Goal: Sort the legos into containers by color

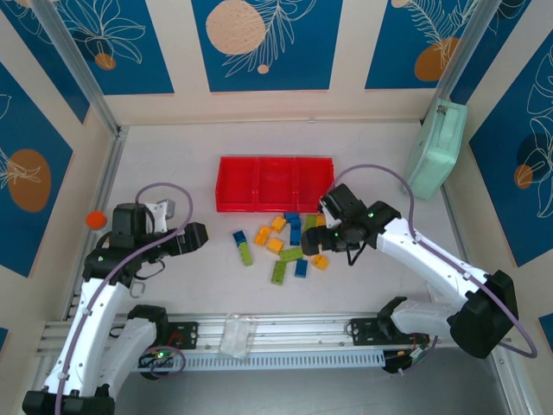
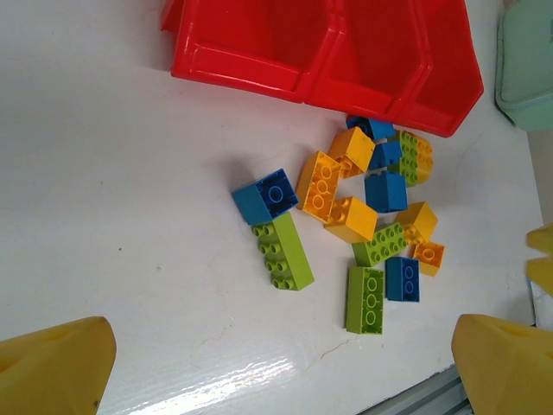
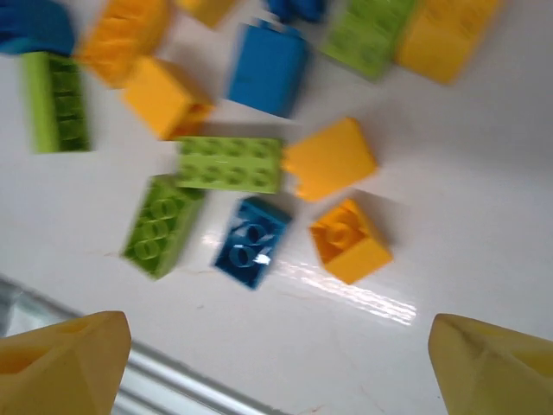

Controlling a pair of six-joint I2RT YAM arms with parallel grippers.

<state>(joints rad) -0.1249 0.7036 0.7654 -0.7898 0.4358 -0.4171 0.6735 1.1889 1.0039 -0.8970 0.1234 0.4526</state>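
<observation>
Partly hidden: right gripper [image 1: 335, 232] overlaps right edge of legos [image 1: 281, 244] pile in top view; right wrist view blurred, upper bricks cut off. Right gripper hovers over pile, spread wide, empty. Released left gripper [image 1: 197, 235] sits left of pile. Legos on worktop [image 1: 173, 173] just below containers [image 1: 275, 183], mid-frame; bare worktop left.

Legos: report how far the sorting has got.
Done: nothing; all three bins look empty. In hand: the right gripper hovers open over the right side of the legos, holding none; the left gripper hangs open to the left. Left: every brick, blue, green and orange, lies loose on the table before the bins.
</observation>
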